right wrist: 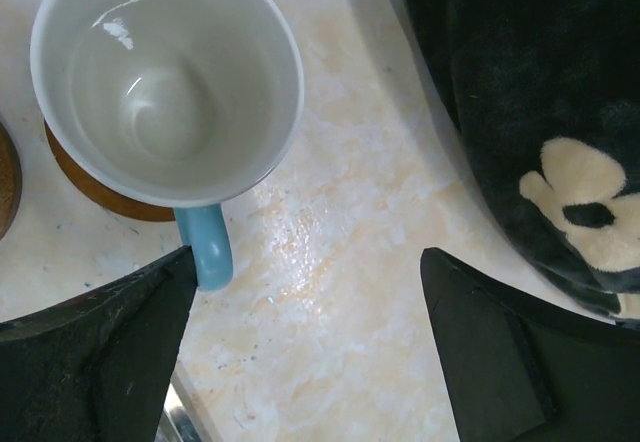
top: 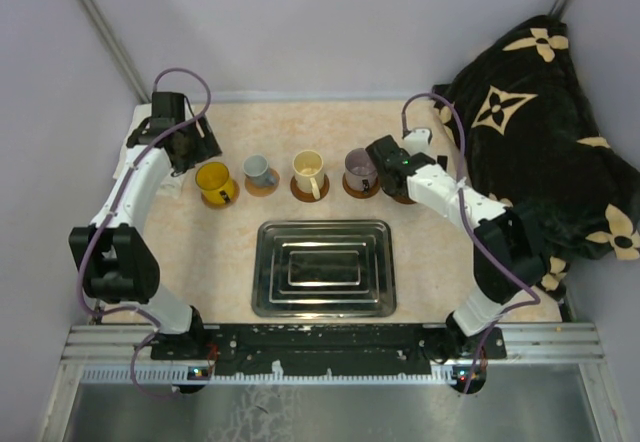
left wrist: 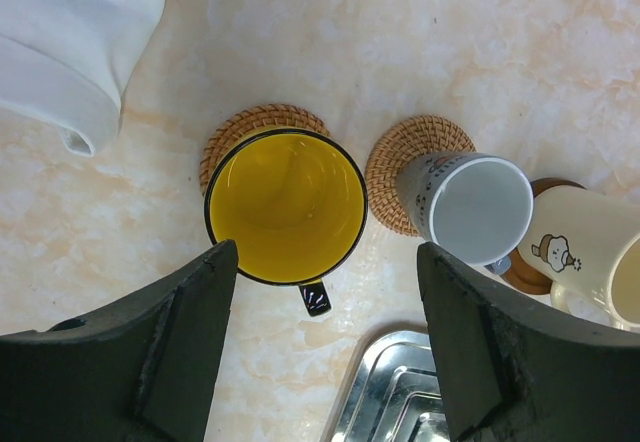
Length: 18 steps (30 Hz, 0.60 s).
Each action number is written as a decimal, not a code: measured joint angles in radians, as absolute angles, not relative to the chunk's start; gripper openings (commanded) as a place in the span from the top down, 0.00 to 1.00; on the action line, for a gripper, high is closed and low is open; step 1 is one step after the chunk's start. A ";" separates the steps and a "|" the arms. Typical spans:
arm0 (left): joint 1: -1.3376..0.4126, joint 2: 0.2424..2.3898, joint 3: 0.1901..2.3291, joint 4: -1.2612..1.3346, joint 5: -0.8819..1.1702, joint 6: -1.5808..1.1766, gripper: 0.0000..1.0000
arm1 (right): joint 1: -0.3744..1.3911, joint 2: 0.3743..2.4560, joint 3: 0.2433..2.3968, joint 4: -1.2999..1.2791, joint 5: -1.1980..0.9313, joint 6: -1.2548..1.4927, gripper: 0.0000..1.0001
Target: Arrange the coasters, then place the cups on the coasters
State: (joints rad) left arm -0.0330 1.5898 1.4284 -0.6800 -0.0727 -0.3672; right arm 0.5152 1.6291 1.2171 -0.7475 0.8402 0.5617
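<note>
- Top view: four cups stand in a row at 12 o'clock of the steel tray [top: 265, 272]. Left to right they are the yellow cup [top: 214, 178], grey-white cup [top: 257, 169], cream cup [top: 308, 169] and purplish cup [top: 359, 166], each on a coaster [top: 312, 193].
- Left gripper [left wrist: 328, 260]: jaws spread, nothing between them, hovering above the yellow cup.
- Left wrist view: the yellow cup's handle points to 6 o'clock and its coaster shows at the 11–12 o'clock rim. The grey-white cup is at 3 o'clock of it, not touching.
- Right gripper [right wrist: 308, 260]: jaws spread, empty.
- Blue cup [right wrist: 165, 72]: at 10 o'clock of the right gripper, upright with a white inside. It sits on a coaster showing at its 7 o'clock, handle toward 6 o'clock. In the top view the gripper hides it.
- Black blanket [right wrist: 530, 92]: at 2 o'clock of the right gripper.
- White cloth [left wrist: 70, 42]: at 10 o'clock of the yellow cup.
</note>
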 measured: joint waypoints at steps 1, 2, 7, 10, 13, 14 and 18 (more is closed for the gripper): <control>-0.033 1.592 1.428 -0.680 -0.070 -0.367 0.22 | 0.515 1.623 1.210 -0.748 0.841 0.561 0.08; -0.033 1.595 1.428 -0.680 -0.068 -0.366 0.22 | 0.515 1.618 1.203 -0.749 0.840 0.561 0.08; -0.033 1.602 1.428 -0.680 -0.060 -0.366 0.22 | 0.515 1.613 1.180 -0.749 0.841 0.560 0.08; -0.033 1.603 1.428 -0.680 -0.056 -0.367 0.22 | 0.515 1.612 1.169 -0.751 0.841 0.560 0.08; -0.033 1.603 1.428 -0.680 -0.053 -0.367 0.22 | 0.515 1.610 1.158 -0.751 0.843 0.560 0.08; -0.033 1.603 1.428 -0.680 -0.051 -0.367 0.22 | 0.515 1.610 1.155 -0.753 0.844 0.560 0.08; -0.033 1.603 1.428 -0.680 -0.050 -0.367 0.22 | 0.514 1.607 1.144 -0.758 0.848 0.562 0.08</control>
